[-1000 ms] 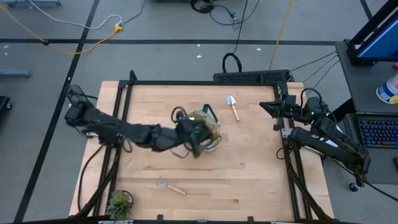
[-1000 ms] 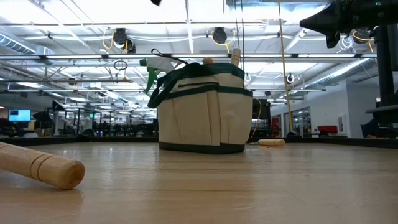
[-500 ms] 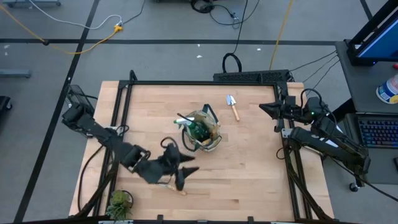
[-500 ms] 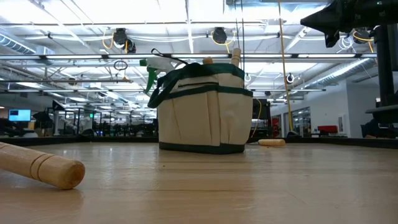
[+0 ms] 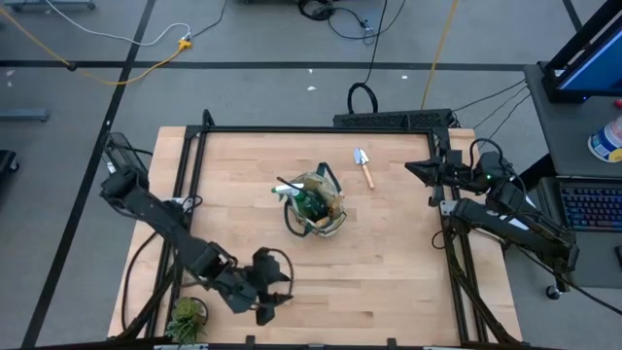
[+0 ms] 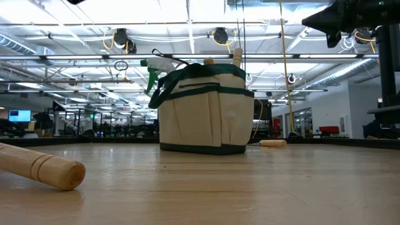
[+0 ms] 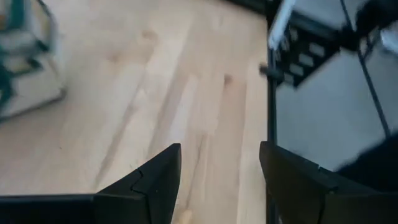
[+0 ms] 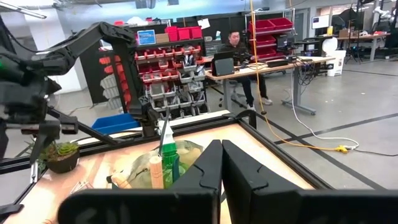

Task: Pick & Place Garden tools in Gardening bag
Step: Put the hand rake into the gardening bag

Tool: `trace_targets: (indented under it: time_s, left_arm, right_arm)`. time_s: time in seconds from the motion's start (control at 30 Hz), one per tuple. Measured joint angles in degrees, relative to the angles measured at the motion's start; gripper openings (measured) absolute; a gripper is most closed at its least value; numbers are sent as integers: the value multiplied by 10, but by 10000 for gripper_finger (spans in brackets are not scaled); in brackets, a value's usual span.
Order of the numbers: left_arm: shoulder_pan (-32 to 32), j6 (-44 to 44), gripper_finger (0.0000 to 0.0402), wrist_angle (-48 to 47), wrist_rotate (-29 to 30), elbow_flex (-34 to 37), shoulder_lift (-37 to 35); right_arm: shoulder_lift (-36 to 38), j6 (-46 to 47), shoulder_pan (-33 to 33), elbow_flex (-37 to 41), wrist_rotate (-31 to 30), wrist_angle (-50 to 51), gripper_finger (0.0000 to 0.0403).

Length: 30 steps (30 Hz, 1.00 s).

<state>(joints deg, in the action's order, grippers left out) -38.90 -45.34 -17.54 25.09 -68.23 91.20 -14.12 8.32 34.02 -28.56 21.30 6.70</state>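
Observation:
The beige, green-trimmed gardening bag [image 5: 316, 206] stands upright mid-table [image 6: 203, 109], with a green spray bottle [image 8: 165, 152] and wooden handles sticking out of its top. A wooden-handled trowel [image 5: 364, 167] lies flat behind it. In the low view a wooden tool handle [image 6: 44, 165] lies on the table near the front; in the high view my left gripper covers that spot. My left gripper [image 5: 270, 297] hovers open near the front edge, with bare wood between its fingers [image 7: 217, 180]. My right gripper [image 8: 221, 168] is shut and raised at the right edge.
A small potted plant [image 5: 185, 316] stands at the front left corner, close to my left arm. A black frame [image 5: 457, 272] borders the table. Bare wood lies between the bag and the front edge. A person [image 8: 233, 46] sits at a desk far behind.
My left gripper has swung away from above the bag toward the table's near edge and somewhat to the left, sinking lower and turning as it went. It now hangs over the spot where the fork rake lay. Its fingers have stayed apart.

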Motion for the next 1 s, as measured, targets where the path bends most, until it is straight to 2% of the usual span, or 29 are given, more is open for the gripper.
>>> trace_targets:
  time_s: [0.17, 0.43, 0.77, 1.0]
  left_arm:
    - [4, 47, 223, -25, -71, 0, 39]
    - [4, 121, 223, -89, -133, 0, 91]
    - [8, 169, 223, -113, -152, 0, 134]
    - [20, 170, 223, -110, -152, 0, 171]
  right_arm:
    - [0, 0, 0, 0, 0, 0, 0]
    - [0, 0, 0, 0, 0, 0, 0]
    - [0, 0, 0, 0, -1, 0, 0]
    - [0, 0, 0, 0, -1, 1, 0]
